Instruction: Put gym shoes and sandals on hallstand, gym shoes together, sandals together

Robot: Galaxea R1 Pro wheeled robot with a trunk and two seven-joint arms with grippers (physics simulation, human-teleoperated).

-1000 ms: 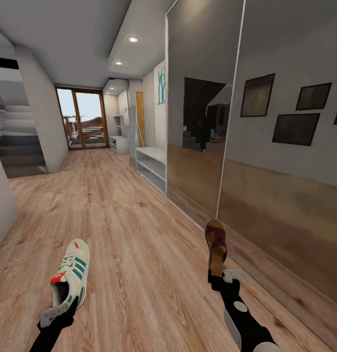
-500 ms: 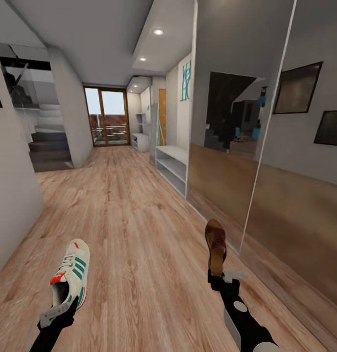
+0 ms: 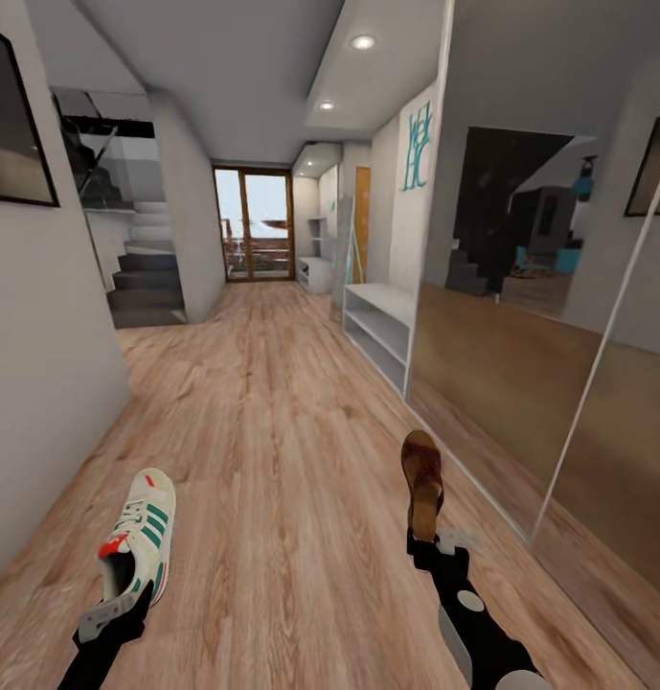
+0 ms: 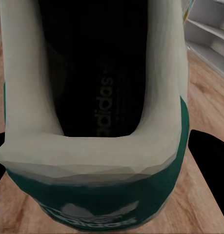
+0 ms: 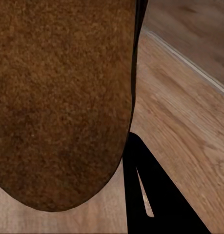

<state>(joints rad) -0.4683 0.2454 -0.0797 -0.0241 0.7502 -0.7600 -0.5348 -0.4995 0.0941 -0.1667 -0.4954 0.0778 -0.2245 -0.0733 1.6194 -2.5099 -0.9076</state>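
Observation:
One gym shoe [image 3: 138, 539], cream-white with green stripes and a red tab, hangs above the corridor floor [image 3: 272, 422] with my left gripper [image 3: 119, 606] shut on its heel. The left wrist view looks into the gym shoe [image 4: 97, 97], with dark fingers [image 4: 209, 151] on either side of its green heel. One dark-brown sandal [image 3: 423, 482] stands toe-up with my right gripper [image 3: 433, 542] shut on its back end. Up close the sandal [image 5: 63, 97] is a brown surface beside a dark finger [image 5: 146, 195]. The hallstand [image 3: 315, 271], with wall shelves above, stands far down the corridor on the right.
A low white shelf unit [image 3: 379, 331] stands against the right wall, nearer than the hallstand. Mirrored sliding panels [image 3: 521, 364] line the right side. A grey wall [image 3: 42, 383] closes the left, with stairs [image 3: 143, 283] beyond. Glass doors [image 3: 253, 238] end the corridor.
The whole view has swung, so the corridor, mirror panels and shelf unit sit further right in the picture and the left wall has come in. Both grippers keep their shoes, held as before.

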